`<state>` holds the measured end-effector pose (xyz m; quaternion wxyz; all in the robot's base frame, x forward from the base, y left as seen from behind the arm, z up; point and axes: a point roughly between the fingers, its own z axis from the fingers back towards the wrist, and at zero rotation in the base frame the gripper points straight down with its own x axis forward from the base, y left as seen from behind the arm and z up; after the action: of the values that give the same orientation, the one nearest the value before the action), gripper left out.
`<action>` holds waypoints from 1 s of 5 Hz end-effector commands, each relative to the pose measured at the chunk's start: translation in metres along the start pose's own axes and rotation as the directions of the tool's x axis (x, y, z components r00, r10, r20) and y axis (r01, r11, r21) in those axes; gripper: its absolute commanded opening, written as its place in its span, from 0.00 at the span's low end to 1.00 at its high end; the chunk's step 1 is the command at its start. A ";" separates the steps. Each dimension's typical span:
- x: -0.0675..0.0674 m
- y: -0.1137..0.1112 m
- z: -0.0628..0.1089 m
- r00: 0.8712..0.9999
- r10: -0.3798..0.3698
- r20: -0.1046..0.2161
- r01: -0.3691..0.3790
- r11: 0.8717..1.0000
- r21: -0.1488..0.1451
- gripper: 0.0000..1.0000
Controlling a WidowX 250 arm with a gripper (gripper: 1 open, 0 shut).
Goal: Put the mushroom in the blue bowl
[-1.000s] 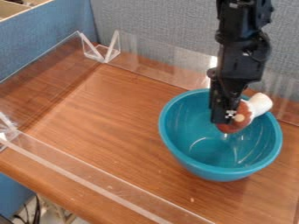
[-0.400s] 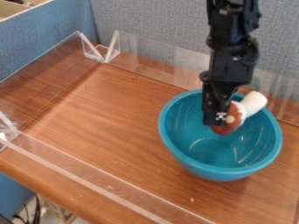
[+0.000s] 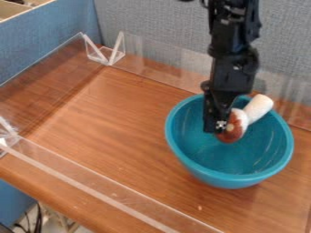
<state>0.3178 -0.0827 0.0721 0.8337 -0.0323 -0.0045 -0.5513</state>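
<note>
I observe gripper (image 3: 223, 125) pointing straight down inside blue bowl (image 3: 195, 150), jaws narrowed on mushroom (image 3: 241, 120), orange cap low, cream stem angled up-right.

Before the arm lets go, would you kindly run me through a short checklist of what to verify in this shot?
1. Mushroom held by the gripper: ok, it sits at the jaws, stem pointing up to the right.
2. Mushroom over the blue bowl: ok, it hangs inside the rim's outline.
3. Mushroom resting on the bowl's floor: cannot tell, the arm hides the underside.
4. Bowl's inside free of other things: ok, the visible part is bare.
5. Bowl fully on the wooden table: ok, clear of the edge.
6. Jaws clear of the bowl's wall: cannot tell from this single view.
</note>
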 end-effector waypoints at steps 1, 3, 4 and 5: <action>0.004 0.012 0.015 1.000 -0.004 0.030 0.002 0.999 0.053 0.00; 0.005 0.014 0.013 1.000 -0.017 0.018 0.016 0.998 0.056 0.00; 0.006 0.015 0.013 1.000 -0.022 0.012 0.021 0.998 0.059 0.00; 0.007 0.015 0.013 1.000 -0.025 0.007 0.025 0.998 0.062 0.00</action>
<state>0.3251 -0.0800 0.0693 0.8273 -0.0176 -0.0004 -0.5615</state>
